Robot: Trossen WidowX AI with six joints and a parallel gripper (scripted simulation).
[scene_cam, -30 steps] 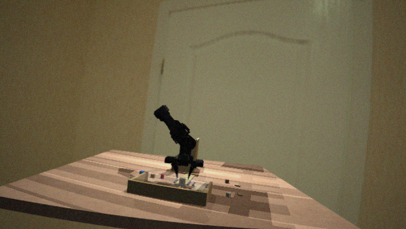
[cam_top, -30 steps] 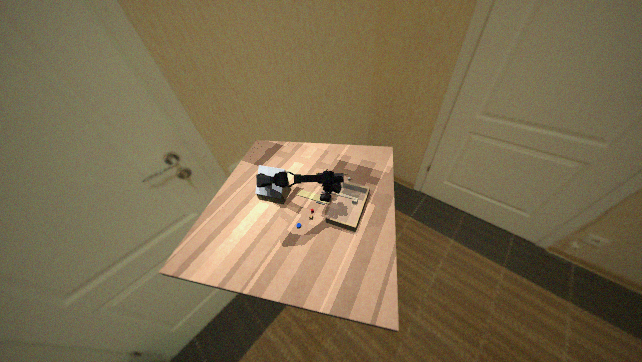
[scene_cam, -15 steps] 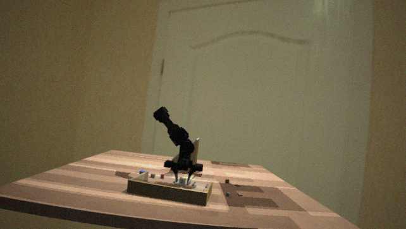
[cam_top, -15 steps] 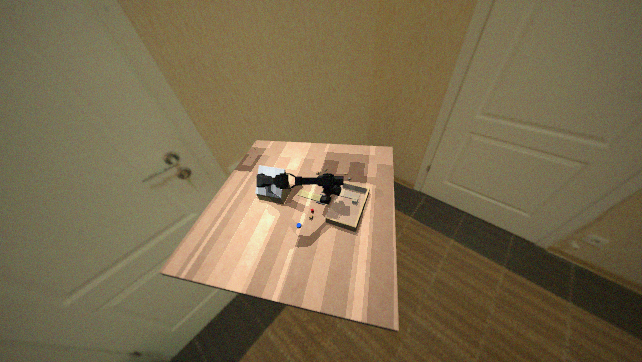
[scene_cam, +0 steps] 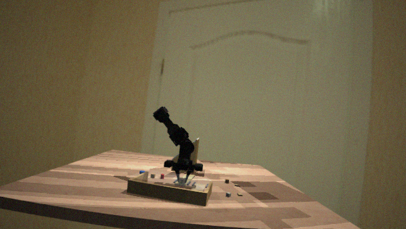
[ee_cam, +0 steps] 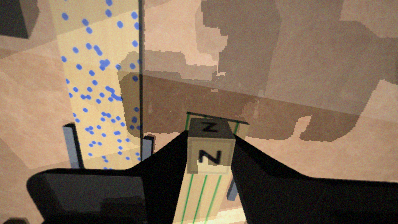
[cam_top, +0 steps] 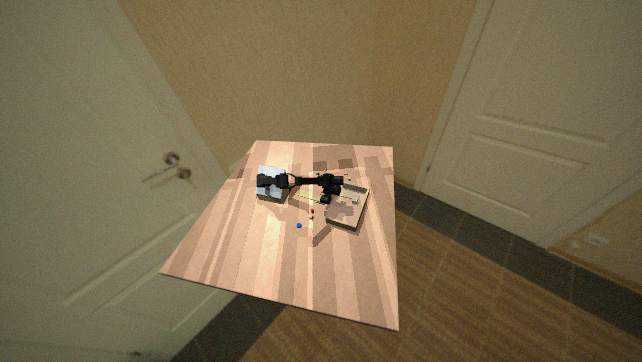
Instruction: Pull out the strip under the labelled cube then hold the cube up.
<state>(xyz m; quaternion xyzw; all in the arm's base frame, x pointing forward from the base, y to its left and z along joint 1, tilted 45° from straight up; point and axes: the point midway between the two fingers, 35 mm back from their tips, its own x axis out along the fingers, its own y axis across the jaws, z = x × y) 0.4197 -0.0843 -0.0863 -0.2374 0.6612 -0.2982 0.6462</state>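
The cube (ee_cam: 210, 155) (scene_cam: 182, 181), marked with a dark Z on its top and one side, is between my fingertips. My gripper (ee_cam: 207, 136) (scene_cam: 182, 182) is shut on it in the wrist view, one finger on each side. A pale strip with green lines (ee_cam: 200, 197) runs under and in front of the cube; its dark-edged far end shows just beyond the cube. I cannot tell whether the cube still touches it. A yellow strip with blue dots (ee_cam: 97, 95) lies apart to the left. In the top view the arm hides the fingertips.
Short blue-grey rails (ee_cam: 73, 146) stand beside the strips. A low-walled wooden tray (cam_top: 342, 224) (scene_cam: 167, 191) is at the gripper. A red piece (cam_top: 312, 210) (scene_cam: 162, 176), a blue piece (cam_top: 299, 225) (scene_cam: 142, 172) and a small light cube (scene_cam: 228, 194) lie outside the tray.
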